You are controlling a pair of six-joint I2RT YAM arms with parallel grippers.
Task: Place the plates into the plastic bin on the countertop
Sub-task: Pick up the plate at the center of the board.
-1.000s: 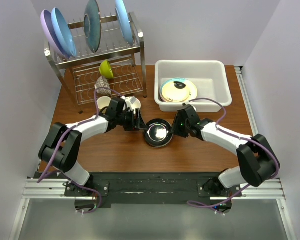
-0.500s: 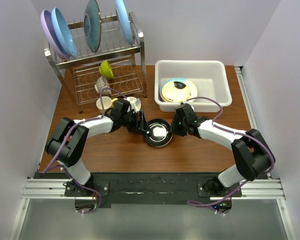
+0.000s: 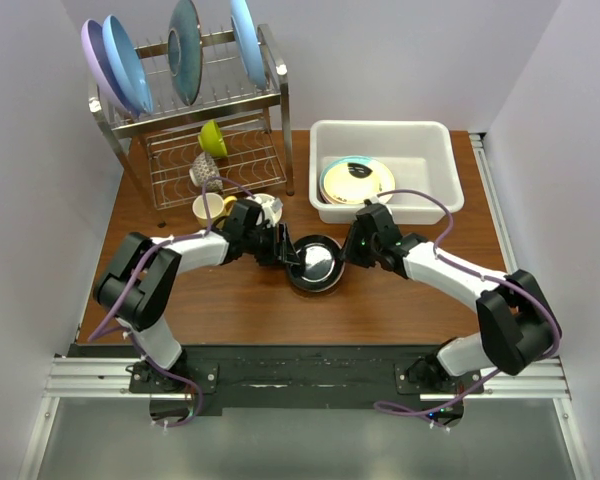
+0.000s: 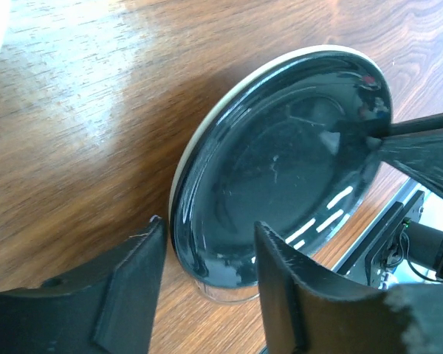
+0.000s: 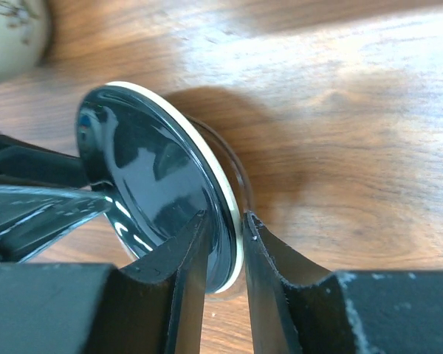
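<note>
A glossy black plate [image 3: 315, 263] with a cream underside lies on the countertop [image 3: 240, 300], on top of a clear glass plate [image 4: 221, 293]. My right gripper [image 5: 223, 236] pinches the black plate's [image 5: 144, 173] right rim, one finger on the dark face and one on the cream underside. My left gripper [image 4: 207, 251] straddles the plate's [image 4: 280, 169] left rim, with gaps on both sides of it. In the top view the left gripper [image 3: 290, 256] and the right gripper [image 3: 350, 252] flank the plate. The white plastic bin [image 3: 385, 127] stands at the back right and holds stacked plates [image 3: 357, 181].
A steel wire rack [image 3: 220, 150] at the back left carries large blue, lilac and teal plates, a green bowl [image 3: 213, 138] and a patterned cup [image 3: 206, 175]. A cream mug [image 3: 208, 207] and a white cup [image 3: 268, 207] stand just behind my left arm.
Both sets of jaws have narrowed around the black plate's rim. My left gripper has slid right onto the plate's edge, and the right fingers have come together on the opposite rim.
</note>
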